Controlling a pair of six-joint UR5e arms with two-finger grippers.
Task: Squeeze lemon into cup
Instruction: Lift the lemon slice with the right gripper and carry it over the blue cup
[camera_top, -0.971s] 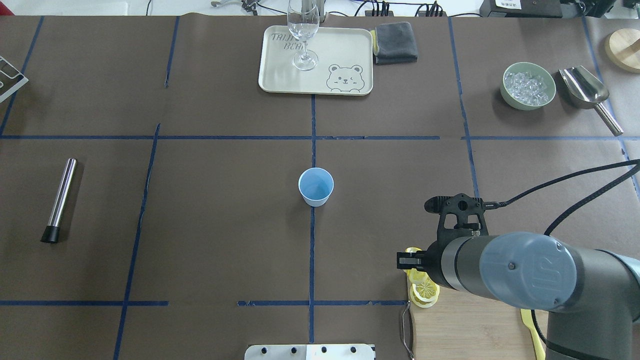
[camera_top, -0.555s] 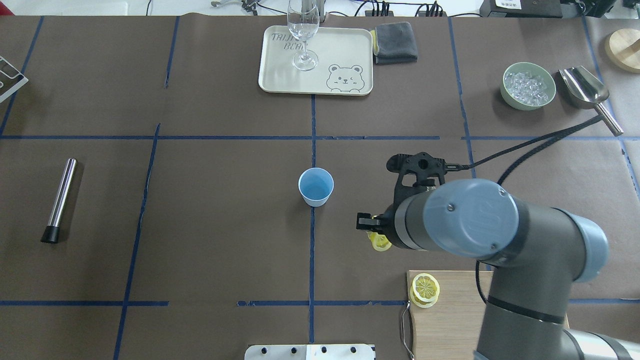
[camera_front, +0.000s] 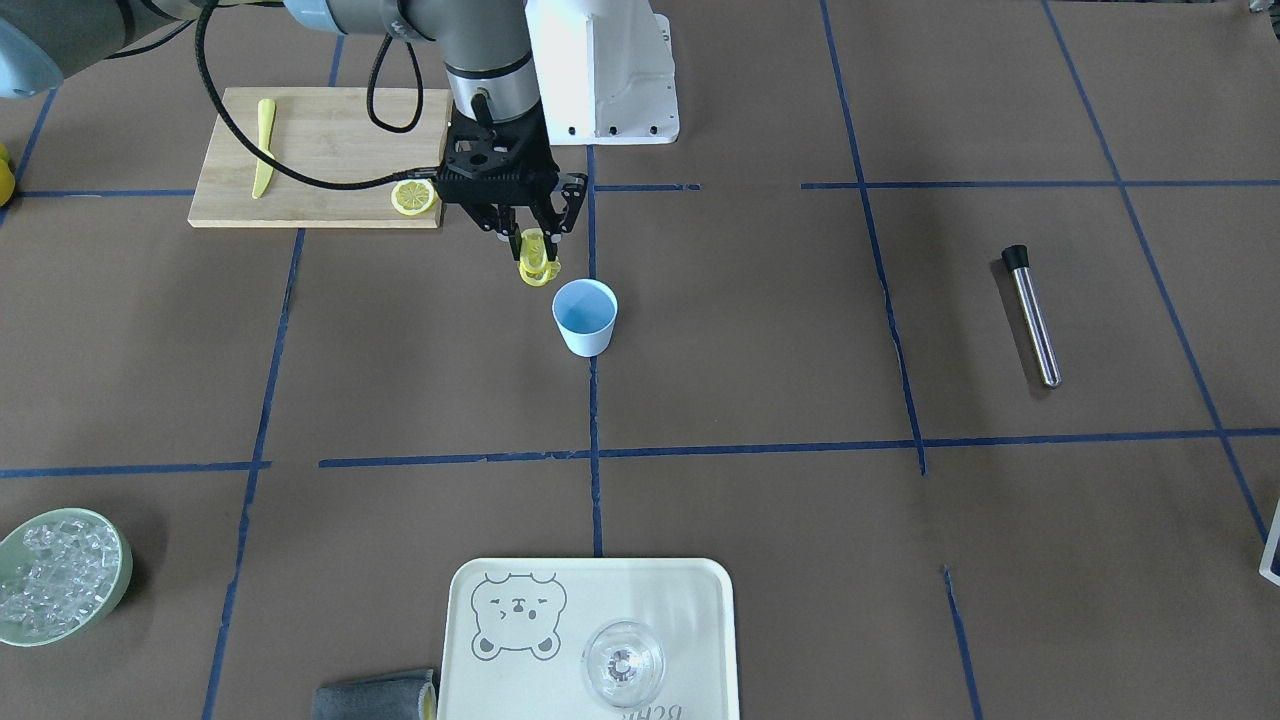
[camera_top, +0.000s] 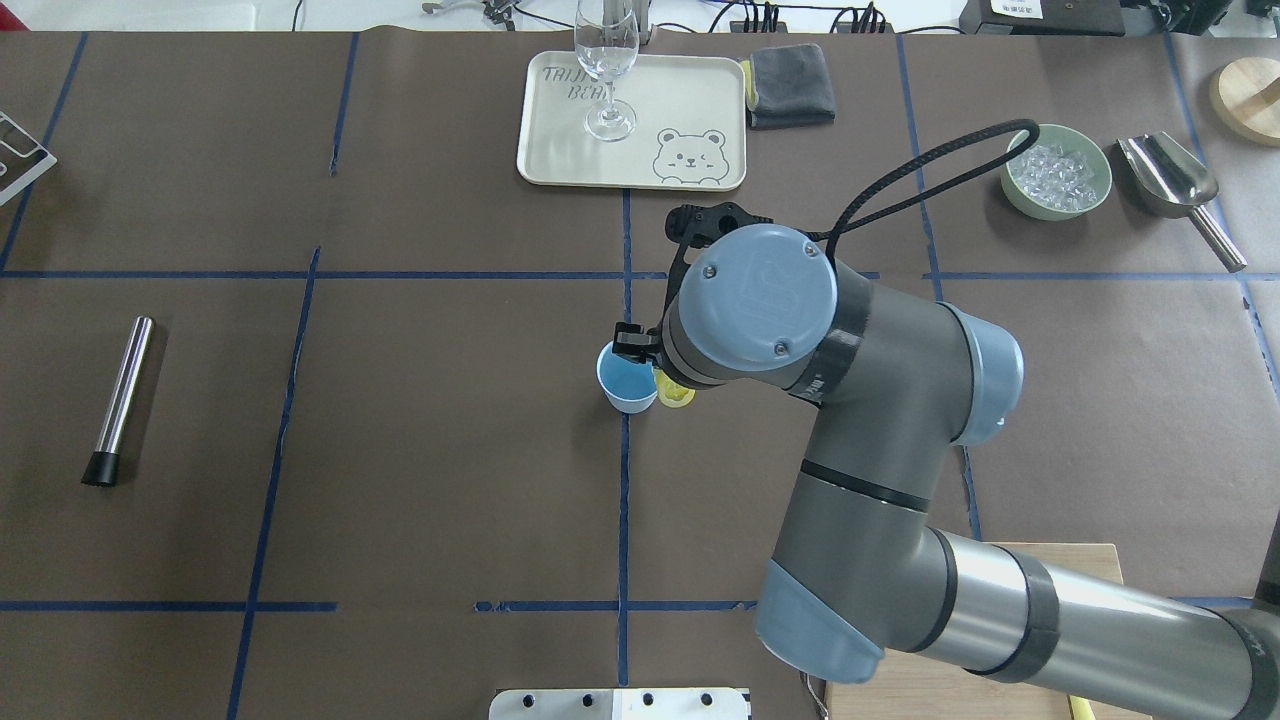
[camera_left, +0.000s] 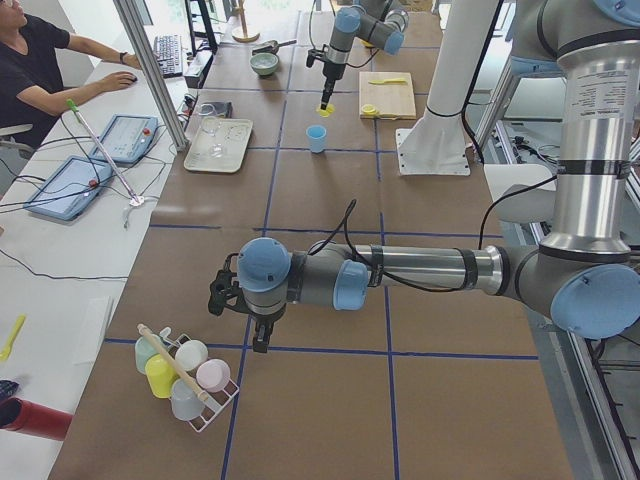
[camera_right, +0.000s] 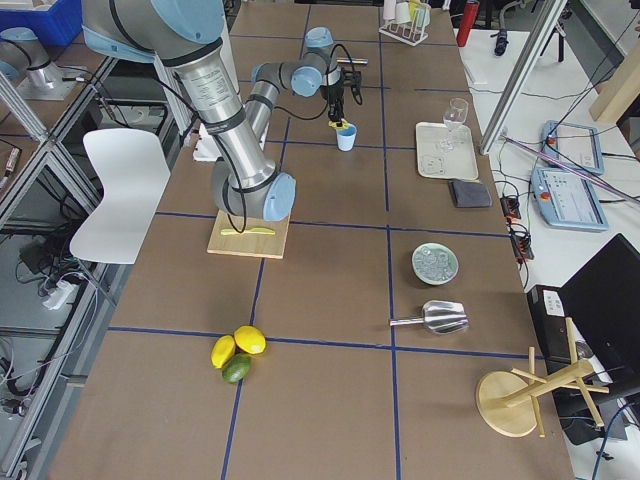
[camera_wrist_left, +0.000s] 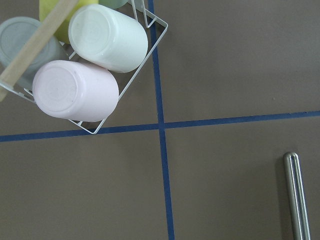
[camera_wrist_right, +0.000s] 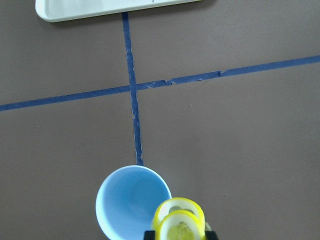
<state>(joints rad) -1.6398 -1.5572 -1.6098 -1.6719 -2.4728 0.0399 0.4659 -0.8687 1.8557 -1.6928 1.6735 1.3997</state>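
While my left gripper (camera_left: 262, 338) hangs far off to the left beside a wire rack (camera_left: 222, 408) of tumblers, its jaws unreadable from that view, my right arm is clearly the nearer one. The light-blue cup (camera_wrist_right: 131, 204) stands upright, mouth up, just left of and slightly ahead of my right gripper (camera_front: 528, 238), which is clenched on the lemon slice (camera_wrist_right: 179, 226). That slice hangs on edge below my fingertips, buckled, at the cup's right rim, not over the mouth. I judge a short leftward shift comes first.

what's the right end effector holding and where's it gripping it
The right end effector pinches a lemon slice by its top edge; the rest hangs bent below, near the cup.
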